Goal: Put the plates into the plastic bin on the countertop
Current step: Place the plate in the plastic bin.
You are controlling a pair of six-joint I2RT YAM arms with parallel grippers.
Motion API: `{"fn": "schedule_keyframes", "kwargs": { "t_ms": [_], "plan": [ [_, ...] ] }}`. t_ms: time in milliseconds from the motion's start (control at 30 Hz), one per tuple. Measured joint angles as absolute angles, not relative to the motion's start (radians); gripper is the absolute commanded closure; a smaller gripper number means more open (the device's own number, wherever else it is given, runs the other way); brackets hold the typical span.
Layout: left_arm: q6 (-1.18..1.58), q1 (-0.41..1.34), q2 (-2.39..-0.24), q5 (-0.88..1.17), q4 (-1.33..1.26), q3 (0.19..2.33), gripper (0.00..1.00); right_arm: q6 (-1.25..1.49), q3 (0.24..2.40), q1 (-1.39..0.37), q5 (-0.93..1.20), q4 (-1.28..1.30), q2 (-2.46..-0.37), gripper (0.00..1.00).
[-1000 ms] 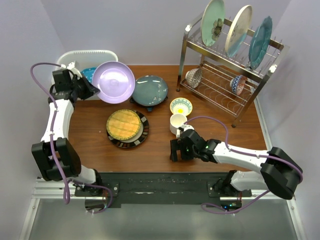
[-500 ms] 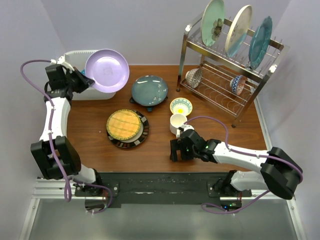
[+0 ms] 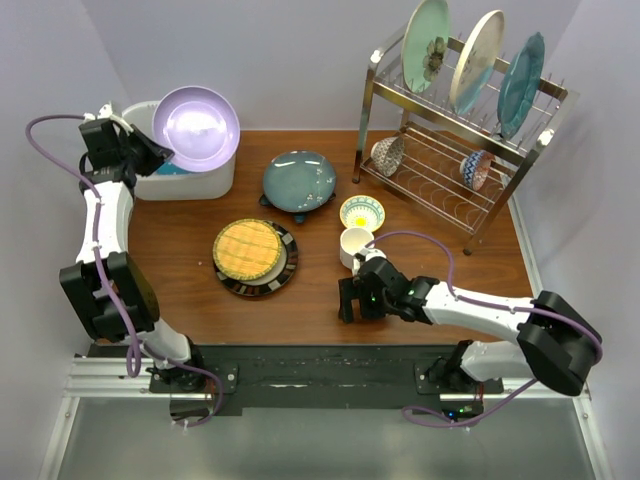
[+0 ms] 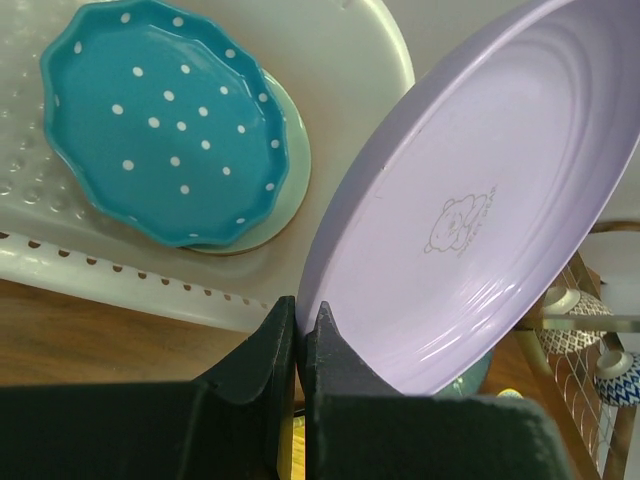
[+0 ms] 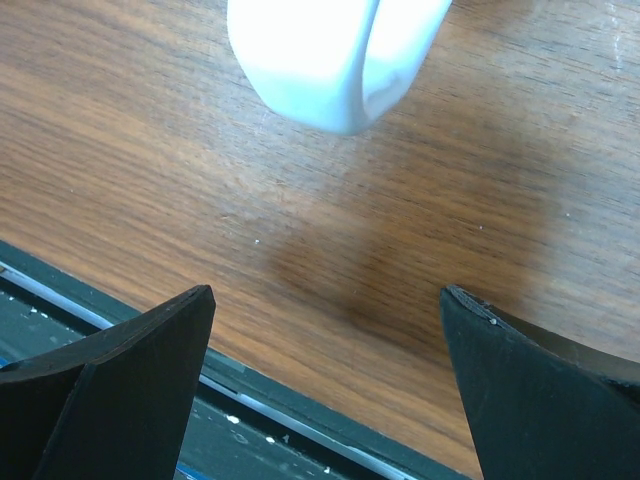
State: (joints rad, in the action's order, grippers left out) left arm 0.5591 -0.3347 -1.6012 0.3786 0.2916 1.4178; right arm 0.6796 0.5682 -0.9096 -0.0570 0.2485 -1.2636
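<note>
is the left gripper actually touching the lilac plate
Touching. In the left wrist view the left gripper pinches the lilac plate by its rim, both fingers against it.

I count eight plates. Two are in the one plastic bin (image 3: 195,185): a blue dotted plate (image 4: 165,120) and a pale green plate (image 4: 292,185) under it. One lilac plate (image 3: 196,125) is held above that bin. Two sit on the bench (image 3: 180,260): a dark teal plate (image 3: 300,180) and a black-rimmed plate (image 3: 254,256). Three stand in the single wire rack (image 3: 366,125): a green floral plate (image 3: 427,45), a cream-backed plate (image 3: 476,62) and a teal plate (image 3: 521,84).

I count three small bowls: a yellow-rimmed bowl (image 3: 361,212), a brownish bowl (image 3: 388,155) and a blue bowl (image 3: 476,168). I see one white mug (image 3: 354,247).
</note>
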Motion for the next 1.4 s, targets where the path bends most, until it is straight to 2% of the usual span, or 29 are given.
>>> {"fn": "schedule_keyframes", "kwargs": {
  "t_ms": [833, 1133, 1400],
  "plan": [
    [0.611, -0.36, -1.748, 0.122, 0.266, 1.499, 1.0, 0.669, 0.583, -0.91, -0.057, 0.262, -1.28, 0.01],
    [0.618, -0.36, -1.817, 0.115, 0.274, 1.58, 1.0, 0.669, 0.583, -0.91, -0.057, 0.262, -1.28, 0.01],
    [0.617, -0.36, -1.877, 0.127, 0.276, 1.601, 0.95, 0.669, 0.583, -0.91, -0.057, 0.262, -1.28, 0.01]
  ]
}}
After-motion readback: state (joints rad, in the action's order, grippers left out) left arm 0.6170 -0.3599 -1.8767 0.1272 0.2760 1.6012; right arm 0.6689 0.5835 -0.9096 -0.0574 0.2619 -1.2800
